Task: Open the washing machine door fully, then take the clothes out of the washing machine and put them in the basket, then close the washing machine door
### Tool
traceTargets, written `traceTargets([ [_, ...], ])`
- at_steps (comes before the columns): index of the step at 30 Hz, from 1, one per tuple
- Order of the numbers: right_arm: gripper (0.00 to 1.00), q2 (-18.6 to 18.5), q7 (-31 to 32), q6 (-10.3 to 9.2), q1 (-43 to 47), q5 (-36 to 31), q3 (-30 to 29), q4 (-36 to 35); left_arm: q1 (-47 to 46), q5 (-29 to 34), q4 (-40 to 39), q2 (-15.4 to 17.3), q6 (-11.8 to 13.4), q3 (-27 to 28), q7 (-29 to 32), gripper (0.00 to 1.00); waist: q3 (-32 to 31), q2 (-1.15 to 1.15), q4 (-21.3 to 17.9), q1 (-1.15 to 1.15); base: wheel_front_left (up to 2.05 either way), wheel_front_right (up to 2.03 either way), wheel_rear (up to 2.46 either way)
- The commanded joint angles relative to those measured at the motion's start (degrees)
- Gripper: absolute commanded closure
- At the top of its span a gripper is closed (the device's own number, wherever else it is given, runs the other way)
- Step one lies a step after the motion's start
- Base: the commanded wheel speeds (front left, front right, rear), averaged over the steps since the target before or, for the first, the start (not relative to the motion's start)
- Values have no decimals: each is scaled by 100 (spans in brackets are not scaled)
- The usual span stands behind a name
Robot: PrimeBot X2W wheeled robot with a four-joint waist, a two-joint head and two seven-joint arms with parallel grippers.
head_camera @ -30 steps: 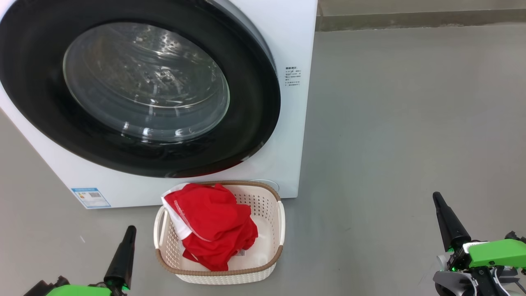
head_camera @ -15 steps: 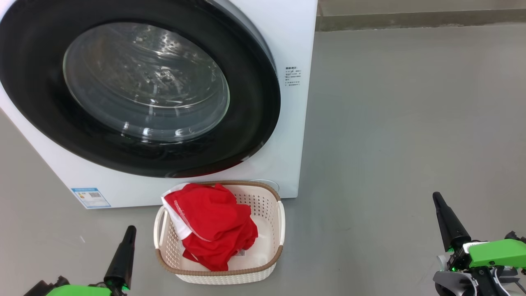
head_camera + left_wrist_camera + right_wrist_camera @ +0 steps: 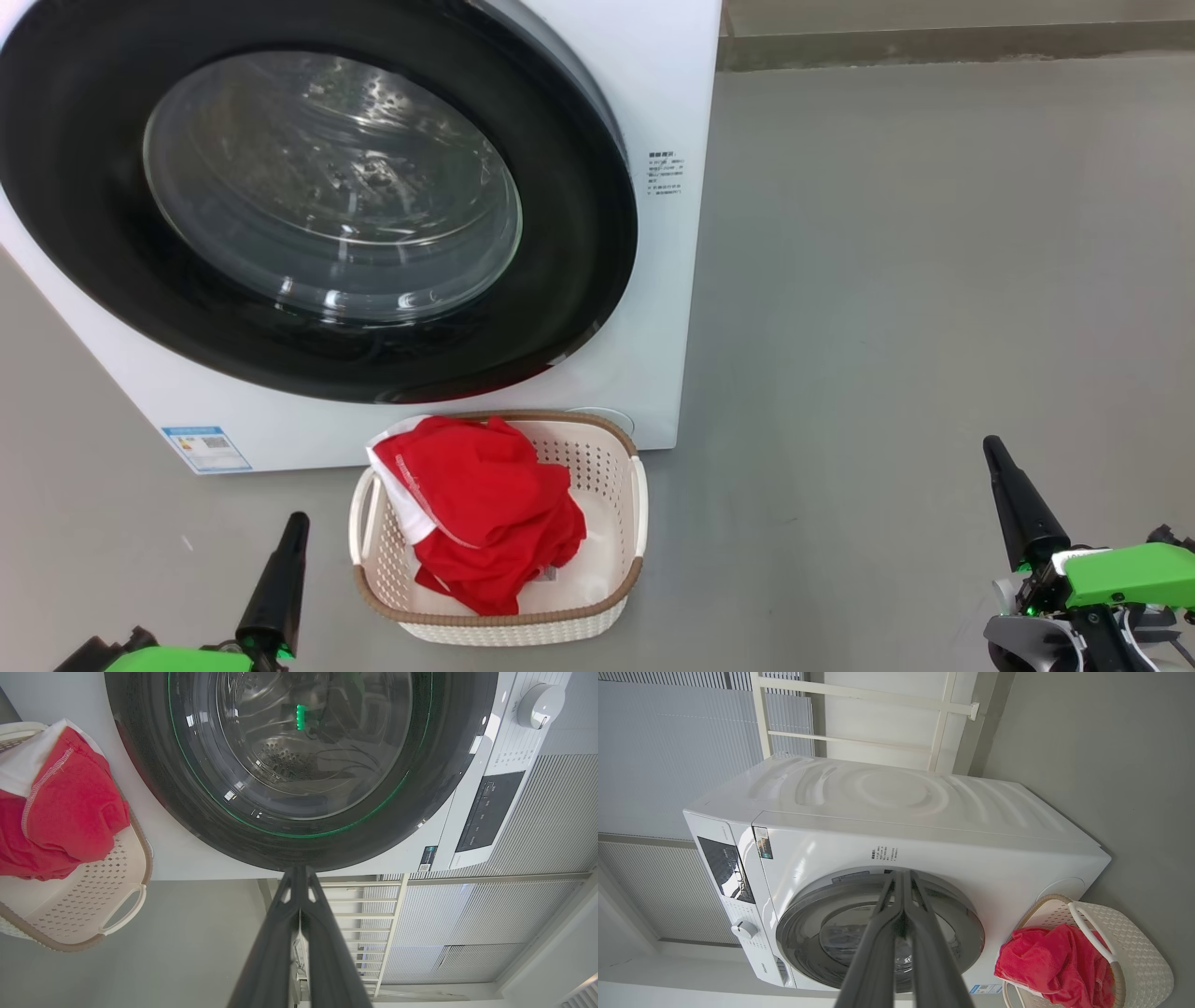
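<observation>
You see the door [image 3: 317, 196] shut flat against the washing machine [image 3: 658, 84]. At its six o'clock the basket [image 3: 597, 467] sits on the floor [image 3: 887, 327], holding the red clothes [image 3: 485, 513]. Left pincer [image 3: 296, 523], at the basket's eight o'clock, and right pincer [image 3: 991, 450], at three o'clock, both have fingers pressed together.

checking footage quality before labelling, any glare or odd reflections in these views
Head view: even soft light, sharp, white highlights on the glass of the door. Left wrist view: a green ring and a green spot reflected in the door. Right wrist view: rippled reflections across the top of the washing machine.
</observation>
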Motion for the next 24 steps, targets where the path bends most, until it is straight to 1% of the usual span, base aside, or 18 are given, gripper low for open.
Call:
traceTargets([
  [1, 100, -44, 26, 3, -268, -33, 91, -142, -225, -23, -119, 64, -41, 208, 43, 100, 0, 0, 0, 0, 0, 0, 0],
  [24, 100, -39, 32, 3, -269, -39, 83, -141, -226, -21, -119, 63, -41, 210, 45, 100, 0, 0, 0, 0, 0, 0, 0],
])
